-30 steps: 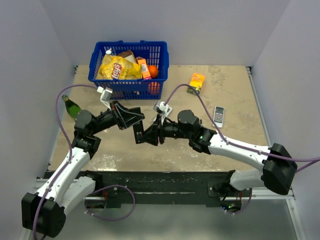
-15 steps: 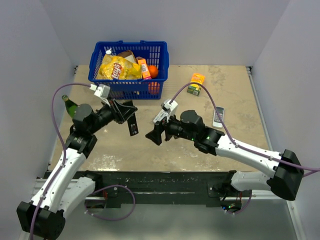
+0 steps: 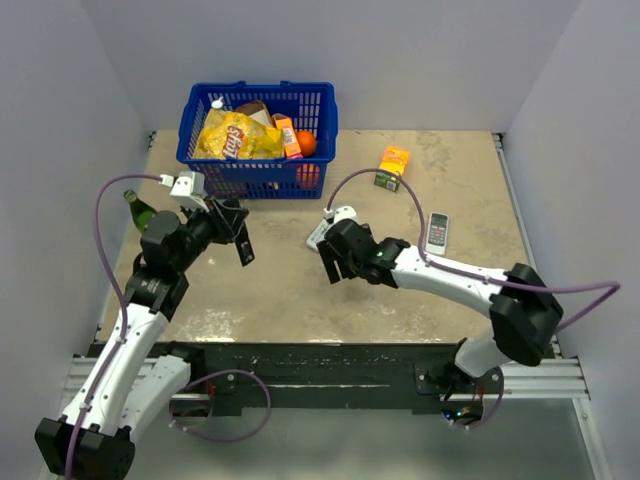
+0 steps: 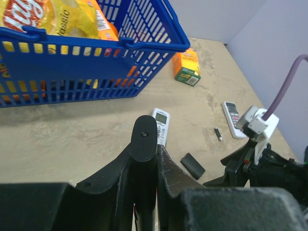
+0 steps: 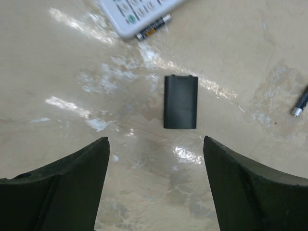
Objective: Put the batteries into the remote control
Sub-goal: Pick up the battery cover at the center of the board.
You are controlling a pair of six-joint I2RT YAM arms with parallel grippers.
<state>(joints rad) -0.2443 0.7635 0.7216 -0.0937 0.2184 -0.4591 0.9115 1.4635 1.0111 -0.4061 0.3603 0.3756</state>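
Observation:
My left gripper [image 3: 238, 238] is shut on the black remote control [image 3: 245, 253] and holds it above the table's left middle. In the left wrist view the remote's rounded end [image 4: 144, 137] sticks up between the fingers [image 4: 171, 168]. My right gripper [image 3: 331, 264] is open and empty, low over the table, jaws wide apart [image 5: 155, 142]. Just ahead of it lies a black battery cover [image 5: 180, 101], also in the left wrist view [image 4: 192, 165]. One battery [image 5: 154, 26] lies against a white remote with a screen [image 5: 137, 12]. Another battery [image 5: 301, 103] lies to the right, also in the left wrist view [image 4: 218, 134].
A blue basket [image 3: 305, 100] of groceries stands at the back. An orange juice box [image 3: 394, 163] and a white remote with grey buttons [image 3: 437, 232] lie at the right. A green bottle [image 3: 138, 208] is behind the left arm. The white screen remote [image 4: 161, 126] lies mid-table.
The two grippers were together at the remote; now they are apart. My left arm has drawn back left with the remote. My right gripper has swung down over the table, open.

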